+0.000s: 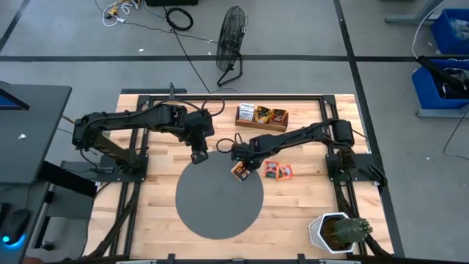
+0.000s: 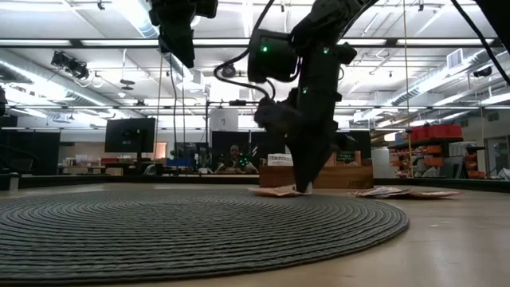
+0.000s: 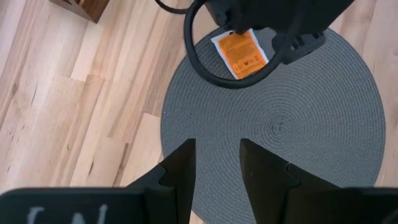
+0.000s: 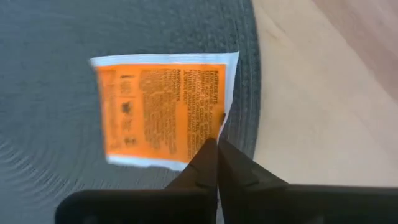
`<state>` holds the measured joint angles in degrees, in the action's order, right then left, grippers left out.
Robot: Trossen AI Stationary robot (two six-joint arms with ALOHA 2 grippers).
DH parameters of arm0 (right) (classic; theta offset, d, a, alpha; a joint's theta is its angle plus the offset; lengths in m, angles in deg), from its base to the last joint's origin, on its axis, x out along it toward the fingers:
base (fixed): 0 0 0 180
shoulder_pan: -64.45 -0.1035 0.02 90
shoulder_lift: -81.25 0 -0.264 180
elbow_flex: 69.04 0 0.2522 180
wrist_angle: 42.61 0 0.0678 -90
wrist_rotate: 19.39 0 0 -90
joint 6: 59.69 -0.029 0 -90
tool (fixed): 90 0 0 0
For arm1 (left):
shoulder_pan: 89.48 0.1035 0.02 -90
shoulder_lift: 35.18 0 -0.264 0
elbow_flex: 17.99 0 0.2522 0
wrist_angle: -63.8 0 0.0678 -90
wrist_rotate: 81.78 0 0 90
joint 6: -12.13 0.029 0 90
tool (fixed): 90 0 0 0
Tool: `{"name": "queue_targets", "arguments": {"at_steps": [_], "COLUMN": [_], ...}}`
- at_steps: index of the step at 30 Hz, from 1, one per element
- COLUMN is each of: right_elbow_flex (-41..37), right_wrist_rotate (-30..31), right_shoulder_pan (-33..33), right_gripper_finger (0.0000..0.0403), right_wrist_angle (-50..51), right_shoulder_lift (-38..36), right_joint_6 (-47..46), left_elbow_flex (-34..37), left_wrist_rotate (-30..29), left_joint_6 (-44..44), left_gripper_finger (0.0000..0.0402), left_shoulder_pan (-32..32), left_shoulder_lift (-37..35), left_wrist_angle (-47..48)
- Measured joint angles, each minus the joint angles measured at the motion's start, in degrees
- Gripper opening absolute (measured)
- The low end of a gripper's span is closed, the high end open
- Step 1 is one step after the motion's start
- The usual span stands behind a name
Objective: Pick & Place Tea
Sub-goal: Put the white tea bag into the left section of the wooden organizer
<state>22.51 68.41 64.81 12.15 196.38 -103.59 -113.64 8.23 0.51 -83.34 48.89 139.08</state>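
Room: open workshop w/ ceiling strip lights; a person (image 2: 233,158) sits far back behind the counter, per the low view.
Counter (image 1: 146,213): pale wood planks, smooth, visible grain and seams.
Grey disc (image 1: 216,209): round woven mat, concentric ribbed cords, matte, lies flat mid-counter.
Tea packet (image 4: 163,109): flat square sachet, orange face w/ black print, white sealed border, thin and floppy-looking. Lies on the disc's rim, on the side near the right arm.
Other tea: 2 orange/red packets (image 1: 278,170) on bare wood just beside the disc; more stand upright in a wooden box (image 1: 261,117) at the back of the counter.
Right gripper (image 4: 217,163): fingers pressed together, pinching 1 edge of the orange packet, low over the disc rim.
Left gripper (image 3: 216,167): fingers spread part-way, holding nothing, hovering above the disc on the side nearest its own arm.
Risk 1: the pinch sits on just the thin border; the packet could slide out or tear at the seal on lifting.
Risk 2: the grip looks to catch only the packet, but mat cord could be nipped too; hard to tell from here. If so, the disc would drag.
Risk 3: the 2 arms are near each other over the disc; a wide swing could clip the left one.
Potted cactus (image 1: 344,231): white faceted pot at the counter corner, well apart.
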Motion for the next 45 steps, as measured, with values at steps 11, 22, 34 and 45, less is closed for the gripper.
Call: {"name": "queue_targets", "arguments": {"at_steps": [11, 22, 34, 45], "right_elbow_flex": [0.0, 0.0, 0.1, 0.1], "right_wrist_rotate": [2.4, 3.0, 4.7, 1.3], "right_shoulder_pan": [0.3, 0.3, 0.3, 0.3], "right_gripper_finger": [0.0001, 0.0, 0.0, 0.0], "right_wrist_angle": [1.1, -2.1, -1.8, -1.8], "right_shoulder_lift": [-9.1, -22.6, -33.8, -38.2], "right_joint_6": [7.8, 20.5, 24.9, 26.5], "left_elbow_flex": [0.0, 0.0, 0.0, 0.0], "left_wrist_rotate": [0.0, 2.8, 8.0, 7.7], "left_joint_6": [1.8, 1.4, -0.2, -2.7], "left_gripper_finger": [0.0128, 0.0129, 0.0129, 0.0129], "left_shoulder_pan": [0.0, 0.0, 0.1, 2.8], "left_shoulder_lift": [0.0, 0.0, -0.1, -0.1], "left_wrist_angle": [-1.6, -8.0, -23.2, -30.1]}}
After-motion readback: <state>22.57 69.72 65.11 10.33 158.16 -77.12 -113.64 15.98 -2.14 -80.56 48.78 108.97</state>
